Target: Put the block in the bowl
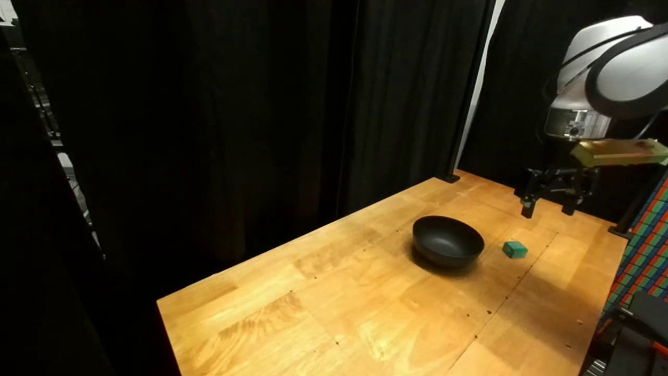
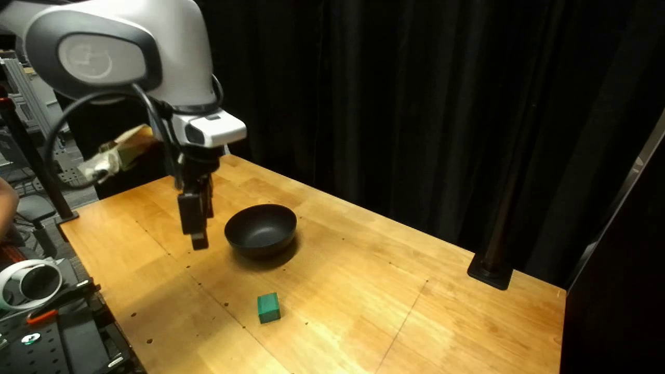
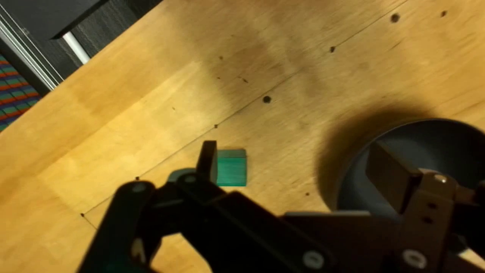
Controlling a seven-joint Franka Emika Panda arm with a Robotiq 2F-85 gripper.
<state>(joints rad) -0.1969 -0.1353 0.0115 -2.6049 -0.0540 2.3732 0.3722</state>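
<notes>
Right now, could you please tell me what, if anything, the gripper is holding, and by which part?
Nothing is held: the gripper is open, its jaws empty, raised clear of the green block, which rests on the table.

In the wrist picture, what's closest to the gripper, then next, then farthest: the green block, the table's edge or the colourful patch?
From the gripper, in the wrist view:
1. Green block, left of the gripper's middle.
2. Table edge, slanting across the upper left.
3. Colourful patch, far left, beyond that edge.
</notes>
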